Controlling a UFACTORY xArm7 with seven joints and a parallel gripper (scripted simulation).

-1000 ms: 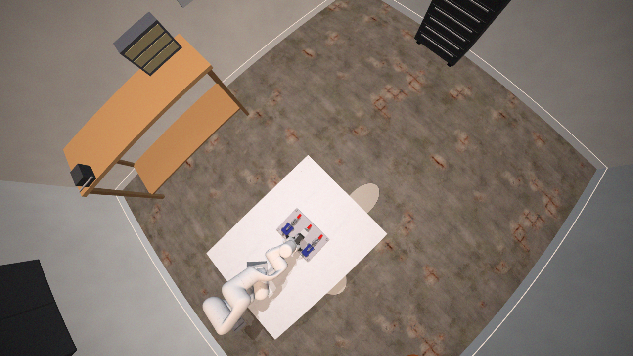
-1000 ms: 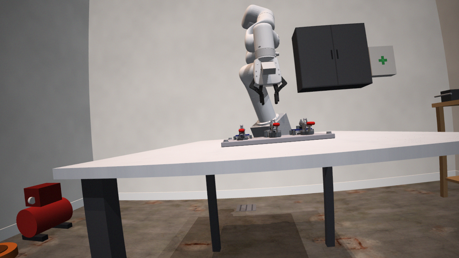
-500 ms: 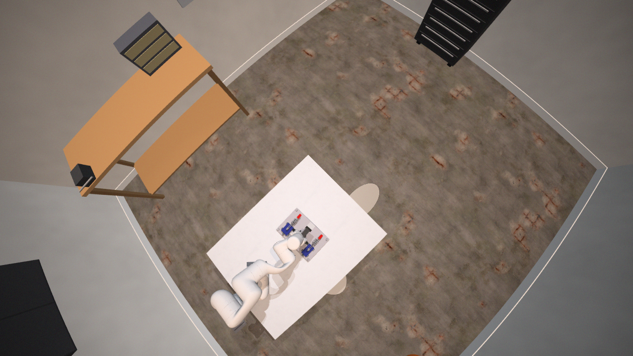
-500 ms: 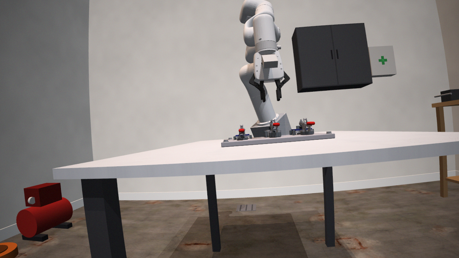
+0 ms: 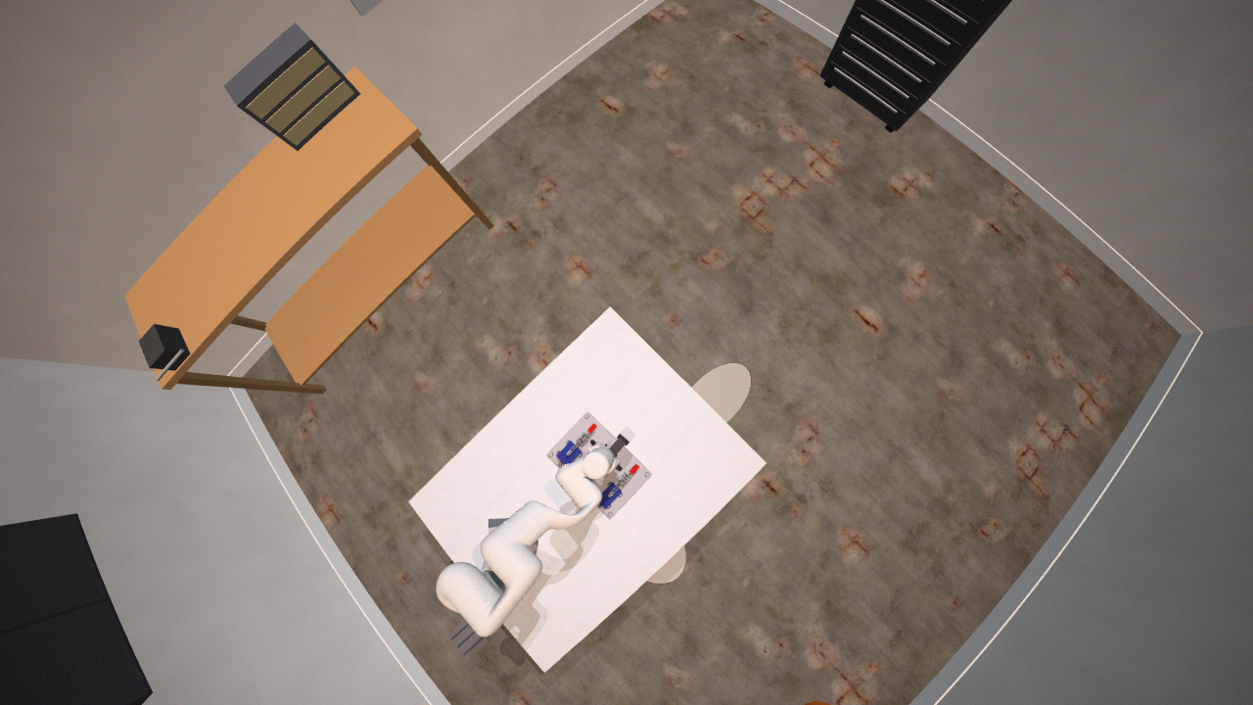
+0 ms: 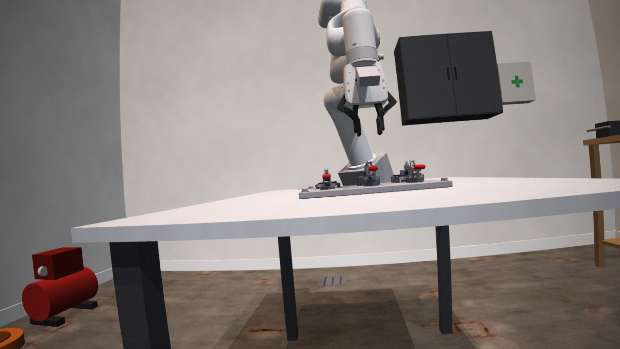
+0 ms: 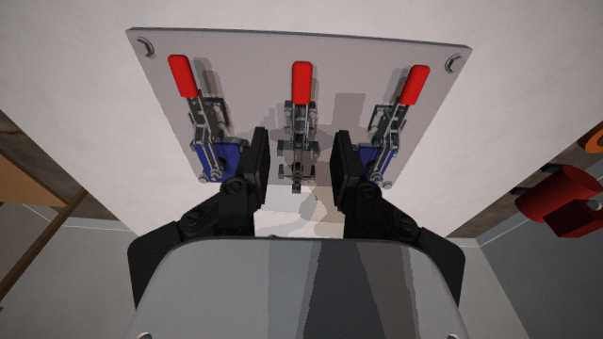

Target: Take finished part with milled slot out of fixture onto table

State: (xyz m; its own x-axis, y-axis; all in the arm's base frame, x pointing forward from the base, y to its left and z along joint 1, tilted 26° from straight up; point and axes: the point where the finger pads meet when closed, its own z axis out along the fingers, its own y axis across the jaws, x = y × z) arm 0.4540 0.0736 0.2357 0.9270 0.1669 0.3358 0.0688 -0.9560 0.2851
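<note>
A grey fixture plate (image 7: 254,56) (image 6: 381,188) (image 5: 643,480) lies on the white table (image 6: 303,212) (image 5: 692,499). It bears three toggle clamps with red handles. The left clamp (image 7: 183,75) and the right clamp (image 7: 414,85) each sit on a blue blank, one on the left (image 7: 206,160) (image 5: 569,451) and one on the right (image 7: 372,157) (image 5: 610,495). The middle clamp (image 7: 301,82) (image 6: 366,168) sits over the grey finished part (image 7: 308,162). My gripper (image 7: 301,145) (image 6: 368,130) is half open and empty. It hangs well above the plate, over the middle nest, pointing down.
A red compressor (image 6: 58,286) (image 7: 556,198) stands on the floor beside the table. A dark cabinet (image 6: 448,75) hangs on the wall behind the arm. A wooden workbench (image 5: 262,227) and a black drawer unit (image 5: 910,52) stand far off.
</note>
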